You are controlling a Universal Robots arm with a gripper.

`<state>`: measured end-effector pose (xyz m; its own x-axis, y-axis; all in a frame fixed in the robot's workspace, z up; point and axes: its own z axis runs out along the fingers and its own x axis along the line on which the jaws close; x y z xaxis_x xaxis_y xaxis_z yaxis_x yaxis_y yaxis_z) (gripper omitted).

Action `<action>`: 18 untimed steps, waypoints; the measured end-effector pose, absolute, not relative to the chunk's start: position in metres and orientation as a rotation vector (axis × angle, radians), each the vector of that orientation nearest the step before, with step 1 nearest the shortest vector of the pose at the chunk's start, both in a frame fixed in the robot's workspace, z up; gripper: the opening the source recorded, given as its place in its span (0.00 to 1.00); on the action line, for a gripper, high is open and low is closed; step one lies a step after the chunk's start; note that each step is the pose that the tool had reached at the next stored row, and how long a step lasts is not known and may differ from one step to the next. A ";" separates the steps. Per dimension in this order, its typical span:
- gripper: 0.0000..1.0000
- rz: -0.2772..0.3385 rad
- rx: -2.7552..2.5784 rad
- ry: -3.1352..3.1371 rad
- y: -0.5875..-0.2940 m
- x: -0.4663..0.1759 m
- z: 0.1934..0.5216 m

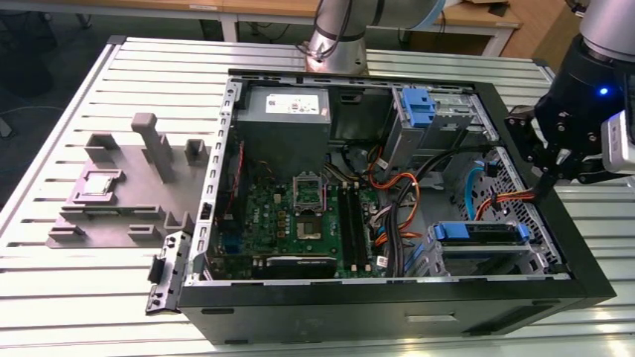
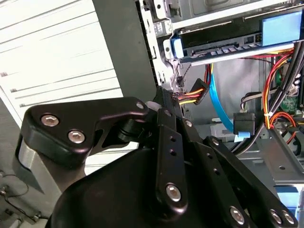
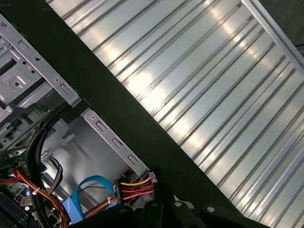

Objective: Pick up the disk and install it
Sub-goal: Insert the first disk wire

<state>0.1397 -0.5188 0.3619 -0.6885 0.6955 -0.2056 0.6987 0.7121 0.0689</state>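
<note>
The disk (image 1: 476,233) lies flat in the lower drive bay at the near right corner of the open computer case (image 1: 248,305), with its blue rail facing the case's middle. In the second wrist view the disk (image 2: 218,45) sits in its metal cage with its connector edge showing. My gripper (image 1: 545,192) hangs over the case's wall on the exterior view's right, a short way behind the disk's bay. Its fingers are together in the second wrist view (image 2: 167,93). A power cable (image 2: 192,92) of yellow, red and black wires runs into the fingertips (image 3: 159,189).
A tall blue latch piece (image 1: 417,104) stands in the upper bay. The motherboard (image 1: 297,216), a grey power supply (image 1: 288,111) and loose orange, black and blue cables (image 1: 397,208) lie inside the case. A grey fixture (image 1: 129,186) sits on the slatted table (image 1: 59,282) at the exterior view's left.
</note>
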 end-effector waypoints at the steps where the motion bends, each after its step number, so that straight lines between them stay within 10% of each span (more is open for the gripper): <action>1: 0.10 -0.022 1.113 2.703 -0.519 0.140 0.362; 5: 0.24 -0.023 1.113 2.703 -0.519 0.140 0.362; 18: 0.24 0.000 1.012 2.714 -0.518 0.135 0.356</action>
